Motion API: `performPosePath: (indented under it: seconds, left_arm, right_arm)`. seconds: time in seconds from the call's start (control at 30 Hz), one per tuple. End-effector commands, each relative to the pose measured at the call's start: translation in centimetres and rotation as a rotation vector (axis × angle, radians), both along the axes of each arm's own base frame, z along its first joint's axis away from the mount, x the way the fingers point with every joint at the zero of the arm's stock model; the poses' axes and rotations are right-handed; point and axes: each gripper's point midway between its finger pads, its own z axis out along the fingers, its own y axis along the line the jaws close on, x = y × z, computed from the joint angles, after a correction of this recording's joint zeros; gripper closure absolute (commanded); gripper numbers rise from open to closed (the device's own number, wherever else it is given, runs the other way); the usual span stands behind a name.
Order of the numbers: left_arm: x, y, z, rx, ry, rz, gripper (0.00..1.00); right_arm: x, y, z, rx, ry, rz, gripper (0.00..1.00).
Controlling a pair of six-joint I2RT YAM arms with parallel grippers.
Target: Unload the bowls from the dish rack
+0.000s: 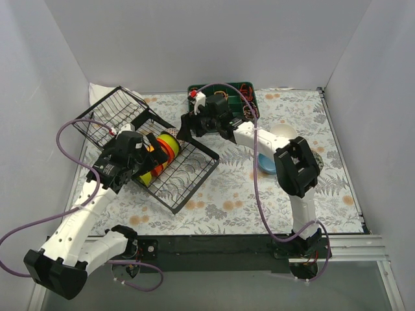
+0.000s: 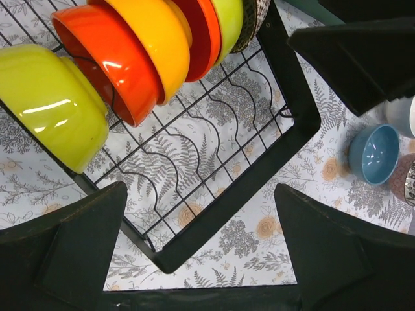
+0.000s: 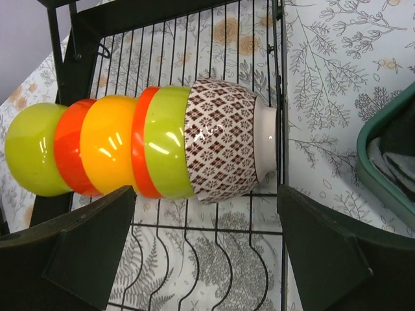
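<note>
The black wire dish rack [image 1: 185, 175] lies left of centre on the floral mat. A row of bowls [image 1: 162, 152] rests on its side in it: lime [image 3: 32, 159], orange-red [image 3: 71, 155], yellow-orange [image 3: 107, 152], a red rim, another lime [image 3: 165, 149] and a brown-patterned bowl [image 3: 224, 149] at the end. My left gripper [image 1: 144, 163] hovers open over the row's near end, above the rack's left side. My right gripper [image 1: 188, 127] is open beside the patterned bowl, with nothing between its fingers [image 3: 324, 253].
A blue bowl [image 1: 266, 163] and a white bowl [image 1: 285, 133] sit on the mat to the right, with a patterned bowl [image 2: 405, 181] beside them. A green divided tray [image 1: 224, 97] stands at the back. A tilted wire panel [image 1: 113, 113] rises behind the rack.
</note>
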Motion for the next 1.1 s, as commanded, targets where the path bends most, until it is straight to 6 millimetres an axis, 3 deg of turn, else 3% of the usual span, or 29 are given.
performPosePath:
  seconds: [0.0, 0.37, 0.63, 0.83, 1.07]
  left_arm:
    - [-1.5, 0.4, 0.3, -0.025, 0.014, 0.012, 0.02]
    - [-3.0, 1.0, 0.7, -0.044, 0.021, 0.035, 0.02]
    - [-3.4, 1.1, 0.9, -0.048, 0.022, 0.033, 0.02]
    - [-3.8, 1.2, 0.7, -0.047, 0.021, 0.032, 0.02]
    - [-3.7, 1.1, 0.6, -0.051, 0.015, 0.024, 0.02]
  right_arm:
    - [1.8, 2.2, 1.6, 0.048, -0.084, 0.016, 0.01]
    - [2.1, 4.9, -2.6, 0.030, -0.025, 0.049, 0.01]
    - [2.0, 6.1, -4.1, 0.030, -0.007, 0.082, 0.04]
    - [1.1, 6.3, -4.1, 0.039, 0.014, 0.107, 0.14]
    - [0.2, 5.7, -3.5, 0.025, 0.018, 0.095, 0.36]
